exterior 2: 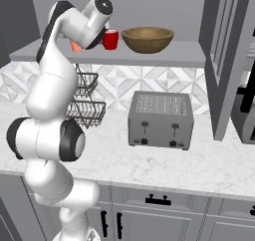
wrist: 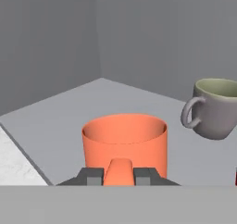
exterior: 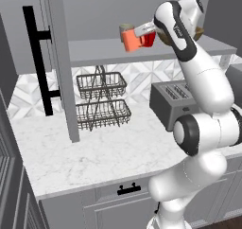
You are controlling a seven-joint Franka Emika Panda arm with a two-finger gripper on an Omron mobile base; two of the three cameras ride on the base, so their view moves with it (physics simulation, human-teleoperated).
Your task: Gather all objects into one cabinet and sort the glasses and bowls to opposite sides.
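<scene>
The jaws (wrist: 118, 174) are gripping the handle of the smooth orange mug (wrist: 124, 144), holding it over the flat grey cabinet shelf (wrist: 69, 121). The rounded grey mug (wrist: 214, 108) is sitting beside it. The glossy red cup (exterior 2: 110, 39) and the wide wooden bowl (exterior 2: 147, 39) are resting farther along the shelf.

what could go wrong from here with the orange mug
The gripper grips the orange mug by its handle alone, above the shelf, so it might swing or slip. The grey mug sits close beside it in the hand view; a sideways drift could knock it. The red cup and bowl stand near the arm's wrist, which might brush them.
</scene>
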